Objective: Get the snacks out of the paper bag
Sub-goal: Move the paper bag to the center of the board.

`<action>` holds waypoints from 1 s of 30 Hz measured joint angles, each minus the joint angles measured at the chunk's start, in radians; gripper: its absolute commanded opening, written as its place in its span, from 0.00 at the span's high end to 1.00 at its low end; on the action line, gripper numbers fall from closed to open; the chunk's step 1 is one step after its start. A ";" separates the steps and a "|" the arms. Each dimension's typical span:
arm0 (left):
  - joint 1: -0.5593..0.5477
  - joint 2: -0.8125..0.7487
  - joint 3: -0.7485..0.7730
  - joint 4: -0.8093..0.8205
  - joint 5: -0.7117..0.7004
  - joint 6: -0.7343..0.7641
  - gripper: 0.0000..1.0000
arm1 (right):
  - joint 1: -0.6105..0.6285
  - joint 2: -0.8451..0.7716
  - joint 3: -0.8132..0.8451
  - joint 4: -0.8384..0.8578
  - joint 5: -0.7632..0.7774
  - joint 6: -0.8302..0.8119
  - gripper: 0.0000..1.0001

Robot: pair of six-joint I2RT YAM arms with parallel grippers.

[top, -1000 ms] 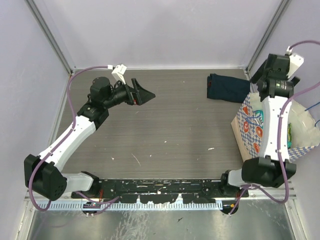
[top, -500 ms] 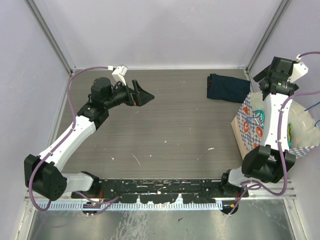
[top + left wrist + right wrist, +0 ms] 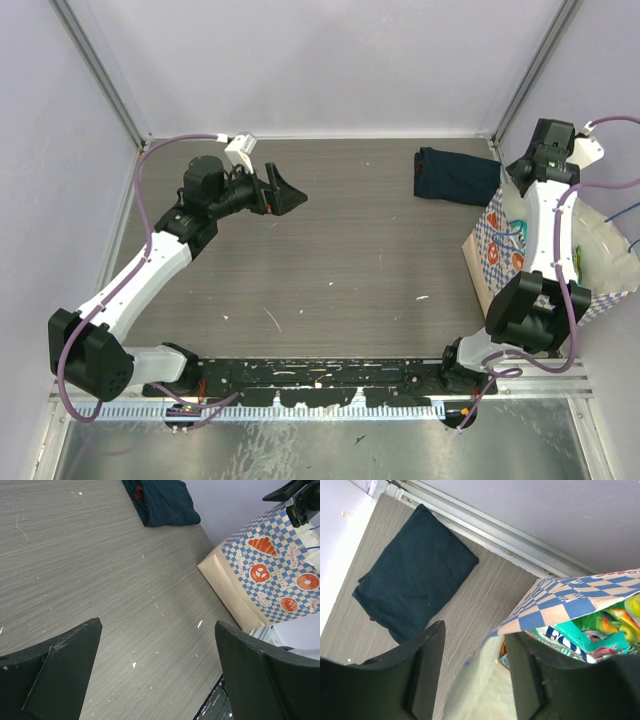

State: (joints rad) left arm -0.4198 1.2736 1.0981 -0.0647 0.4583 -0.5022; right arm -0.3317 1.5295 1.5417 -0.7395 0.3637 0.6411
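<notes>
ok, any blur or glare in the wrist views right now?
Right wrist: paper bag rim closest to the lens is smeared out of focus; snacks inside shine but are readable. Left wrist: table grain crisp, no glare. Top external: even light, soft shadows.

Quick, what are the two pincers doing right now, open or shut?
Left pincer: wide open, holding nothing.
Right pincer: open, one finger on each side of the paper bag rim.

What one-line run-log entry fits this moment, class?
left claw: open, empty | right claw: open, straddling paper bag rim | snacks: inside bag
</notes>
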 measured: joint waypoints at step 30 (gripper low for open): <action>0.073 -0.013 0.386 -0.519 -0.548 0.140 0.02 | 1.025 0.158 0.154 -0.054 0.212 0.043 1.00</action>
State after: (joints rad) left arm -0.3466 1.2610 1.4845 -0.5835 -0.0895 -0.3618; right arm 0.6933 1.6875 1.6958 -0.7933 0.5762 0.6838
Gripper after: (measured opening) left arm 0.980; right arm 0.029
